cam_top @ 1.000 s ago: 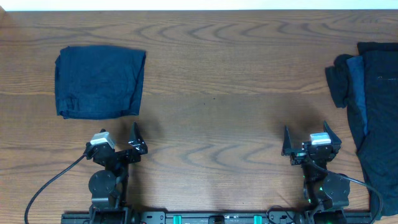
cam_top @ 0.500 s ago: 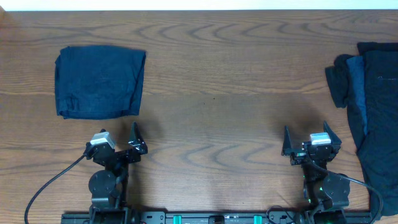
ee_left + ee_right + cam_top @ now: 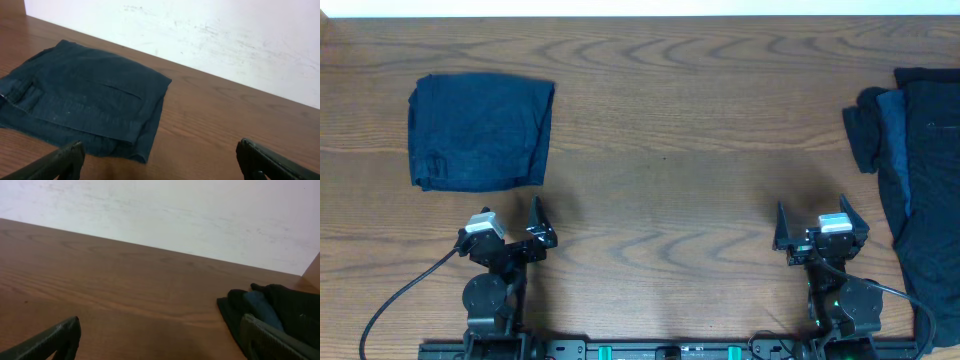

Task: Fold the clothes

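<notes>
Dark garments at opposite ends of the bench.
Folded navy rectangle [image 3: 480,131] lies flat near the far left corner; rumpled dark heap [image 3: 915,190] drapes along the right edge.

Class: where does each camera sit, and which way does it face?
Overhead: above the table, looking straight down; both arms, left gripper and right gripper show.
Left wrist: on left arm, facing the folded garment; open fingertips show.
Right wrist: on right arm, facing the wall, heaped clothes at right; open fingertips show.
Shared: overhead and left wrist both show the folded garment.
</notes>
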